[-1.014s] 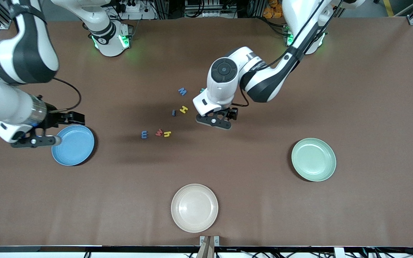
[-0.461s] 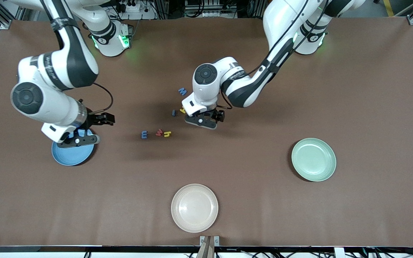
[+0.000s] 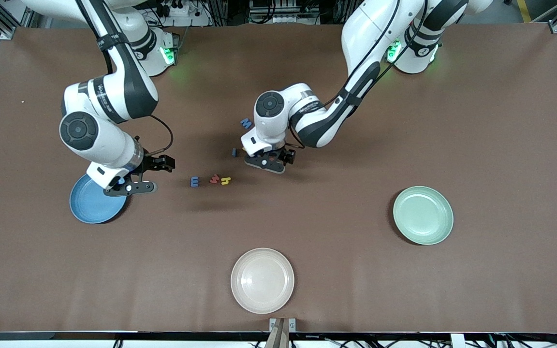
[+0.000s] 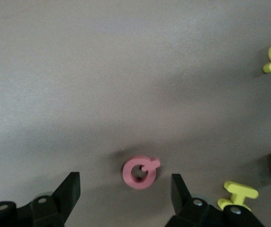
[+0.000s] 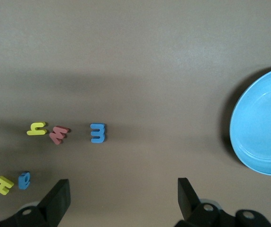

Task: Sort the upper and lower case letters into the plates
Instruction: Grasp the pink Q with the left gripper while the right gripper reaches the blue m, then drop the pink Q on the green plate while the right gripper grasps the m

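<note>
the left gripper [image 3: 265, 163] hangs low over the middle of the table [image 3: 501, 145], above the letter cluster. in the left wrist view its fingers [image 4: 69, 191] stand apart with a red ring-shaped letter [image 4: 140, 172] lying on the cloth between them, untouched; it reads as a q or a g, but the form is unclear. a yellow letter [image 4: 239, 193] lies just beside one finger.

the right gripper [image 3: 131, 186] is over the rim of the light blue plate [image 3: 92, 203] at the right arm's end, fingers [image 5: 57, 198] wide apart and holding nothing.

a blue letter [image 3: 195, 181], a red letter [image 3: 214, 179] and a yellow h [image 3: 226, 181] lie in a row between the two grippers. another blue letter [image 3: 245, 123] lies farther from the front camera.

the mint green plate [image 3: 422, 215] lies toward the left arm's end, the cream plate [image 3: 262, 280] nearest the front camera; no letter lies in either.
</note>
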Available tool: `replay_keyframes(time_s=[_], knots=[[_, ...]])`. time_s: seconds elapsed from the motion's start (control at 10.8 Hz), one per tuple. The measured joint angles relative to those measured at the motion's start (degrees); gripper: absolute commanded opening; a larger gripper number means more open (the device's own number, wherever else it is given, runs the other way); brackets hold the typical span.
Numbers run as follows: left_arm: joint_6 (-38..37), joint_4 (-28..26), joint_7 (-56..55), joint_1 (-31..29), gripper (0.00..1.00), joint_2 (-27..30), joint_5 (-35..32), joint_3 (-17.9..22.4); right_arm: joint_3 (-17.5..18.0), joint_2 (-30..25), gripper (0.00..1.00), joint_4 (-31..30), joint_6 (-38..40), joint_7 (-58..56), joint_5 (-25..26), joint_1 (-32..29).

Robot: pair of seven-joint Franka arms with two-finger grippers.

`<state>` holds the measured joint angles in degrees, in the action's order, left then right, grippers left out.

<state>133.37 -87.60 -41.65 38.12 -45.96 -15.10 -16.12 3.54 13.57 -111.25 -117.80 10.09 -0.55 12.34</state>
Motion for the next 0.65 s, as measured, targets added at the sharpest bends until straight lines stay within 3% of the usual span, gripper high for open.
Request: replay_keyframes(time_s=[0.37,0.65], knots=[[2.26,0.36,-0.65,2.30,0.76,-2.10,-0.02,2.21,0.05,1.63,1.00,-6.62,-9.75,1.44,0.00,1.70],[2.26,0.44,-1.09,2.48,0.56,-2.22,-0.03,2.31,0.07,4.54,1.00,-6.96,-13.44,5.58,0.00,4.78]])
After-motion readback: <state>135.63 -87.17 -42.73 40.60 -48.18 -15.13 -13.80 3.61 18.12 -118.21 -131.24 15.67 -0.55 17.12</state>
